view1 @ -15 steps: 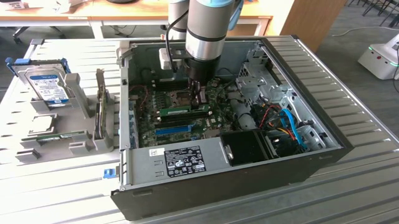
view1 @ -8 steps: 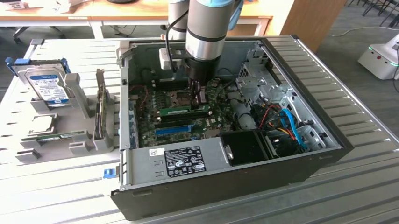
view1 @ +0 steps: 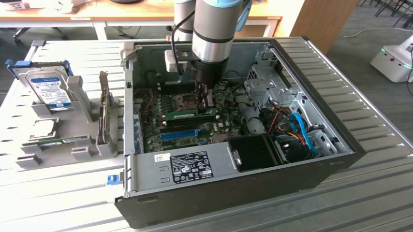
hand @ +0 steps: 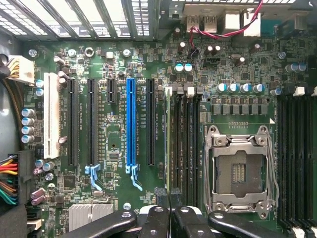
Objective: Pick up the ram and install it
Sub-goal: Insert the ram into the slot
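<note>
One Universal Robots arm (view1: 213,29) reaches down into one open computer case (view1: 258,193). Its one gripper (view1: 208,105) has the jaws drawn almost together, pinching the end of one ram (view1: 188,115). The ram stands on edge over the black memory slots, beside one empty processor socket (hand: 240,171). One blue slot (view1: 179,134) lies nearer. At the exterior view's left, one grey fixture (view1: 84,121) carries one hard drive (view1: 48,89). Surface: one slatted metal table (view1: 374,193). Room: wooden desks (view1: 96,14) on the far side, and one white machine (view1: 393,58) at the exterior view's right
</note>
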{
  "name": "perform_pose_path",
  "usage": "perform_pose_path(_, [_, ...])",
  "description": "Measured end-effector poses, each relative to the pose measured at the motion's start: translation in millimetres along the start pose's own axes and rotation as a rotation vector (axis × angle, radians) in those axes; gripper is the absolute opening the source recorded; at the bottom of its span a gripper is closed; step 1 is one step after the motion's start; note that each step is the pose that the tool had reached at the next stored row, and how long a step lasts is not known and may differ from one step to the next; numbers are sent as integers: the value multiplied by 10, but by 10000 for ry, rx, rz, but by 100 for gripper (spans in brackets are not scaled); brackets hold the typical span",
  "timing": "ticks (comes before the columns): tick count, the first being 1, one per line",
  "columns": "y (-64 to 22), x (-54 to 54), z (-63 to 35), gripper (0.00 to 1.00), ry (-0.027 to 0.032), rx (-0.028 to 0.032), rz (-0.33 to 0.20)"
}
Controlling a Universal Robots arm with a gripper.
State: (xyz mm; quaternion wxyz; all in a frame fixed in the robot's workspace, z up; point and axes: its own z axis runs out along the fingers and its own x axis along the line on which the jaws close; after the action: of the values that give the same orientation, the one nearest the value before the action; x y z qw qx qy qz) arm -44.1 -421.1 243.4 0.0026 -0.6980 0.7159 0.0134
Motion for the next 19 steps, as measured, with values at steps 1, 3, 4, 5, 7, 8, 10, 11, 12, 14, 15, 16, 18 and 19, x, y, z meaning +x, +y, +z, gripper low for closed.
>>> perform_pose_path(1, [0, 0, 0, 12, 0, 15, 0])
perform_pose_path(3, [0, 0, 4, 12, 0, 35, 0])
perform_pose_path(4, [0, 0, 4, 12, 0, 35, 0])
perform_pose_path(5, [0, 0, 5, 12, 0, 35, 0])
perform_pose_path(7, [0, 0, 11, 12, -3, 37, 0])
perform_pose_path(8, [0, 0, 14, 12, -2, 37, 0])
perform_pose_path(10, [0, 1, 22, 12, -1, 36, 0])
perform_pose_path(11, [0, 1, 26, 12, -1, 36, 0])
perform_pose_path(12, [0, 1, 31, 12, -2, 36, 0])
perform_pose_path(14, [0, 1, 41, 12, -1, 36, -1])
perform_pose_path(15, [0, 1, 45, 12, 0, 36, -1])
perform_pose_path(16, [0, 1, 49, 12, -1, 35, -1])
perform_pose_path(18, [0, 2, 50, 12, 1, 35, 0])
perform_pose_path(19, [0, 2, 50, 12, 2, 35, 0])
